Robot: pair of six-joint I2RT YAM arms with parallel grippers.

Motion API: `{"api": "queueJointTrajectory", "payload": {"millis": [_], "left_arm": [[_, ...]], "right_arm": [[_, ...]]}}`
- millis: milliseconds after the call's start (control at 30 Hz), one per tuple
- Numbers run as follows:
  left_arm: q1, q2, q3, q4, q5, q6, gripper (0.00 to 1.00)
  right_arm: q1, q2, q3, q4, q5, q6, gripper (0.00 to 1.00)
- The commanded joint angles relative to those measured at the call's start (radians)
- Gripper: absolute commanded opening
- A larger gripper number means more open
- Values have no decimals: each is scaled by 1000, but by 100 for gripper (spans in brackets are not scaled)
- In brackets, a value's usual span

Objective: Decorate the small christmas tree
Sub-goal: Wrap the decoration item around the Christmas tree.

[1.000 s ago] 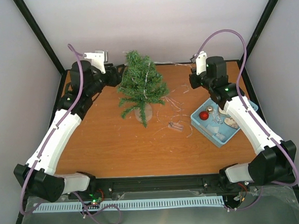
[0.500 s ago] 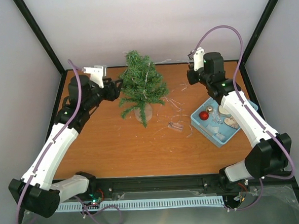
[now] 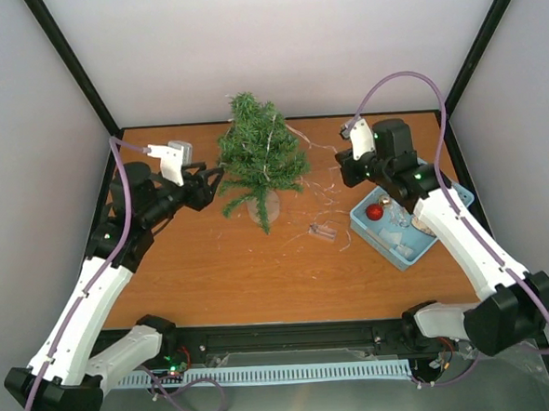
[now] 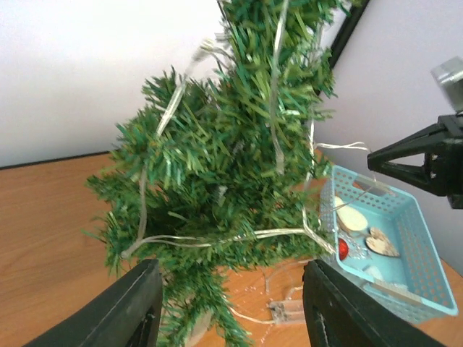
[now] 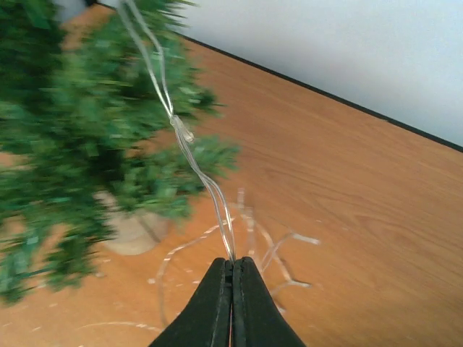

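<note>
On the bench (image 3: 213,265), the small christmas tree (image 3: 261,160) stood upright on its pale base toward the far edge, with the blue basket (image 3: 378,244) of ornaments well off to its right. The left gripper (image 3: 215,184) hovered just beside the tree's lower left branches, released, with its jaws spread and nothing grasped, while the right gripper (image 5: 233,267) sat farther out on the tree's right, clenched on the clear light string (image 5: 179,124). That string ran from the right gripper up and leftward into the tree's upper branches, so the next wrap probably turned on the right arm carrying it around the tree's vertical axis, though the left arm was the nearer.
</note>
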State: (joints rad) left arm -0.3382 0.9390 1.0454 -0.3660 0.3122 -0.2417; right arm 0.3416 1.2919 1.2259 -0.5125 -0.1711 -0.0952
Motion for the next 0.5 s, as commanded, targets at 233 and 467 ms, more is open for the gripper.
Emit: {"api": "queueJointTrajectory", "payload": {"millis": [233, 467], "left_arm": [[-5, -50, -145, 54, 205, -49, 53], [-17, -136, -212, 106, 179, -60, 53]], "right_arm": [[88, -128, -109, 102, -280, 150, 3], [181, -141, -184, 292, -348, 317, 3]]}}
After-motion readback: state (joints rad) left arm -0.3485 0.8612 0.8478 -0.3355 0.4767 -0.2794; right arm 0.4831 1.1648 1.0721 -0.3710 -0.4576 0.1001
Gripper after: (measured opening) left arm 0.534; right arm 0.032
